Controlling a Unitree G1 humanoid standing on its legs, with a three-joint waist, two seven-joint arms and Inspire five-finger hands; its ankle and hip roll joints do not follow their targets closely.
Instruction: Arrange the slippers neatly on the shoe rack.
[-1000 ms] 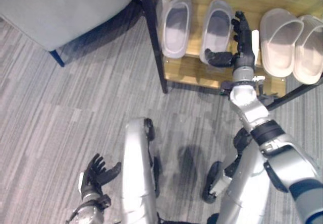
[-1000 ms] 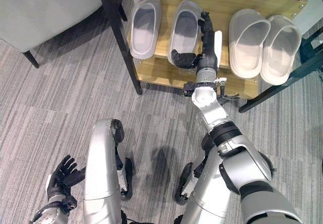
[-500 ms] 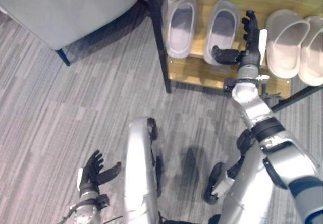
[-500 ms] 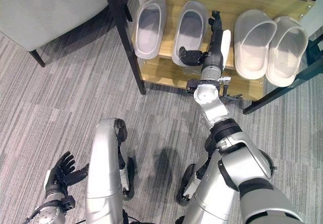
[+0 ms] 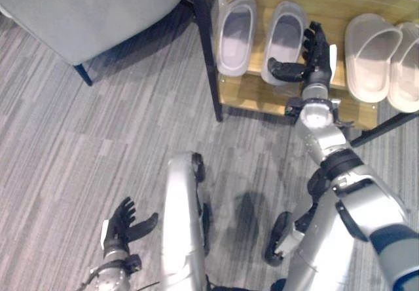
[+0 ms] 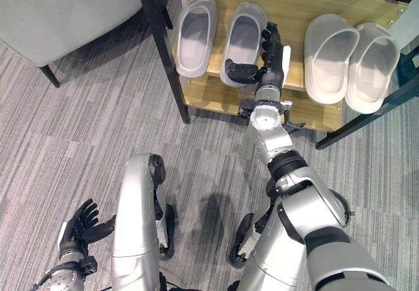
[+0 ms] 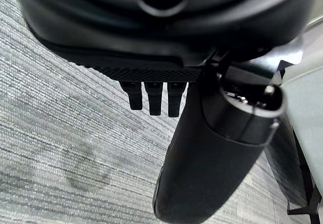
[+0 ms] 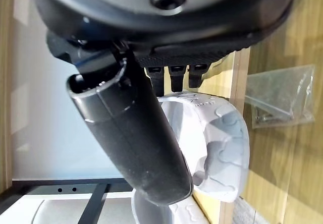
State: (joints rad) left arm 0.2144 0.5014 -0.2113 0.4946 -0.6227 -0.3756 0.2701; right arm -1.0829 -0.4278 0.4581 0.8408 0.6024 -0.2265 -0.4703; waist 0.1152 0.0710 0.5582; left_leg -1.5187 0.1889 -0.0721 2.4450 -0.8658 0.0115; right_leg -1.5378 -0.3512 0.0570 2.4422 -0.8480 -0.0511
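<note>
Left eye view, upper right: shoe rack (image 5: 275, 94) holds four slippers paired, toes inward. Right hand (image 5: 313, 58) brackets the second grey slipper (image 5: 285, 40), fingers spread, thumb at its heel, likely squaring it. Left hand (image 5: 124, 225) hangs open, lower left.

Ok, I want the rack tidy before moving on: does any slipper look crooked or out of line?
Mostly tidy. The grey slipper by the right hand tilts slightly and its heel overhangs the shelf edge, like its mate's. The white pair sits together, touching. The left hand is low over the carpet.
</note>
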